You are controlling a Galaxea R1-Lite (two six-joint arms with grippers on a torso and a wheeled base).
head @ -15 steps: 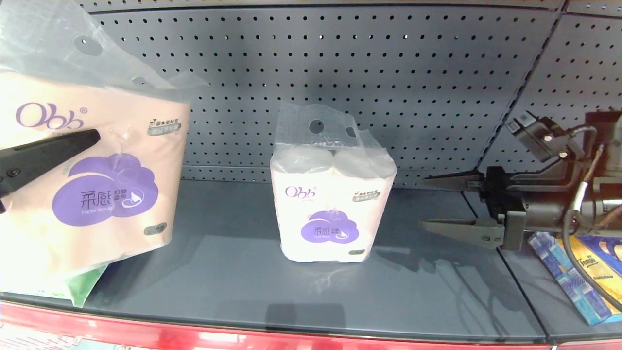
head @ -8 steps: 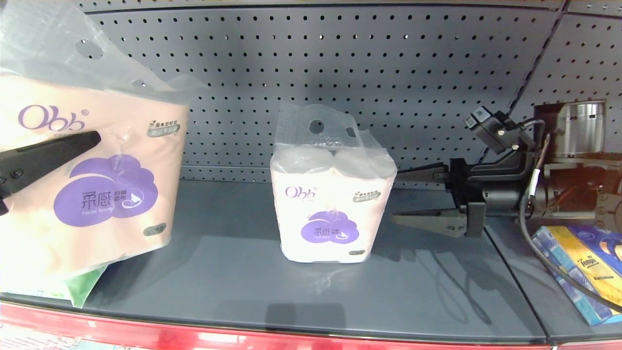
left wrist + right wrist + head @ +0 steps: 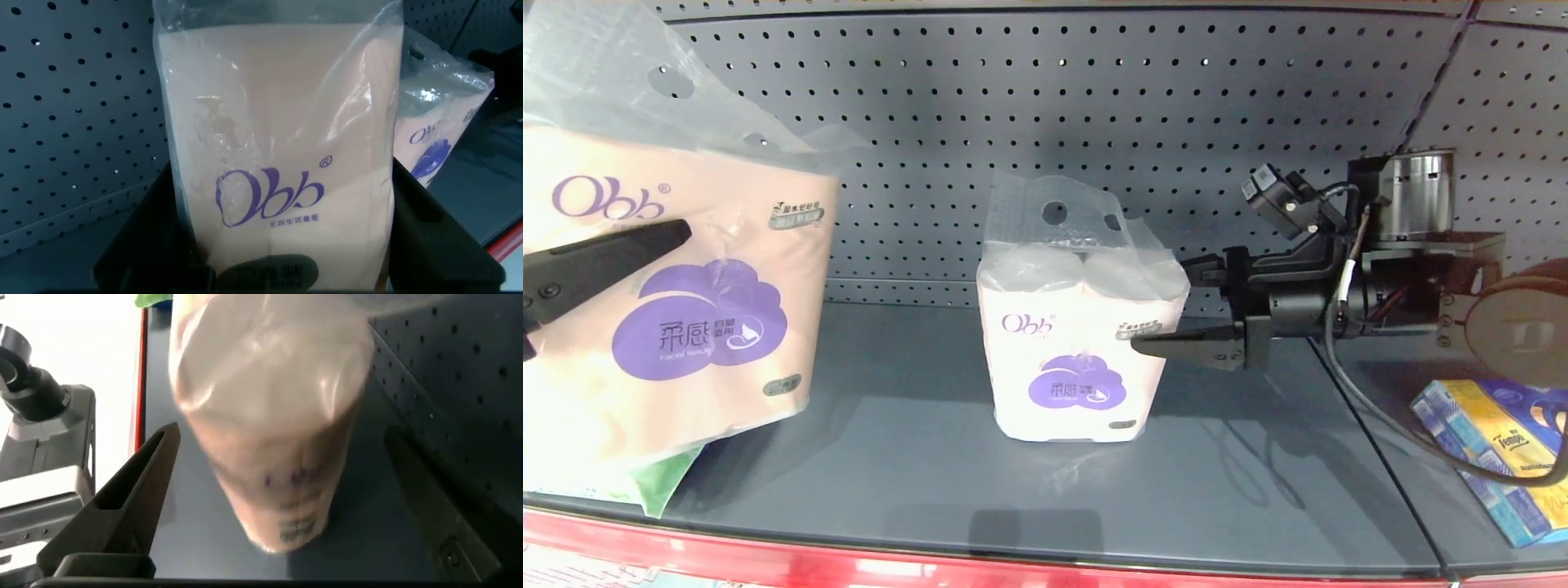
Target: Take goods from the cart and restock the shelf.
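Right pincer (image 3: 1162, 306) spread astride bagged tissue pack (image 3: 1078, 359) on shelf (image 3: 915, 465); left pincer (image 3: 282, 188) clenched on second pack (image 3: 686, 327).

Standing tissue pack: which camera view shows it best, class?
Head view: the standing tissue pack shows whole, upright on the shelf. Right wrist view: close, partly cut off. Left wrist view: part of it, behind the held pack.

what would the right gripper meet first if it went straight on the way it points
Most likely the standing tissue pack: the open right gripper points at its side, with a finger to each side of it in the wrist view.
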